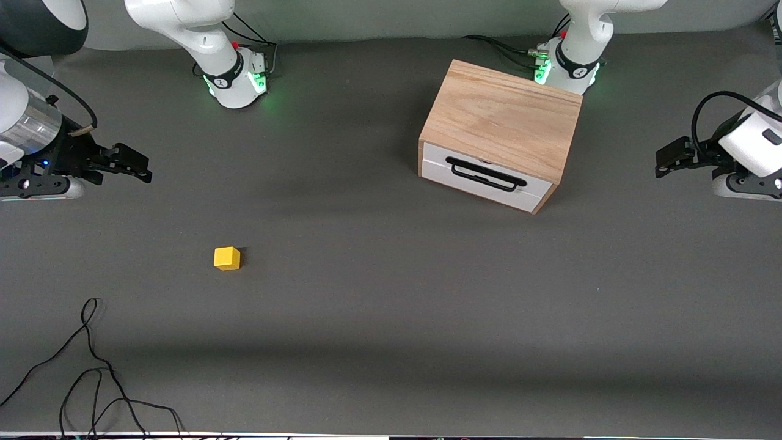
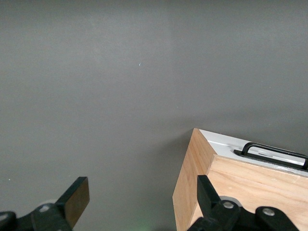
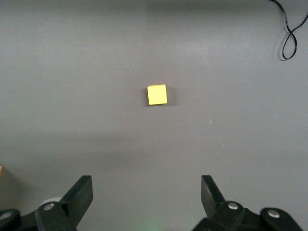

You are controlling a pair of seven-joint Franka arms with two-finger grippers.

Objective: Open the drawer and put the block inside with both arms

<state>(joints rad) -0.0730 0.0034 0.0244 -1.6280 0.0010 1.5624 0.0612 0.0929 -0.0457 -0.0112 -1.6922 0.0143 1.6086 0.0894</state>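
The light oak box (image 1: 504,116) stands near the left arm's base. Its drawer (image 1: 482,178) is shut, with the white front and black bar handle (image 1: 486,174) facing the front camera. The yellow block (image 1: 226,258) lies on the grey table, nearer the front camera, toward the right arm's end. My right gripper (image 1: 137,166) is open and empty above the table at its own end. In the right wrist view the block (image 3: 157,95) lies ahead of that gripper (image 3: 146,195). My left gripper (image 1: 665,160) is open and empty at its end. The left wrist view shows that gripper (image 2: 143,197) beside the box (image 2: 226,187) and the handle (image 2: 274,153).
Loose black cables (image 1: 91,366) lie on the table near the front edge at the right arm's end, and a loop of them shows in the right wrist view (image 3: 290,33). The grey mat (image 1: 391,293) covers the table.
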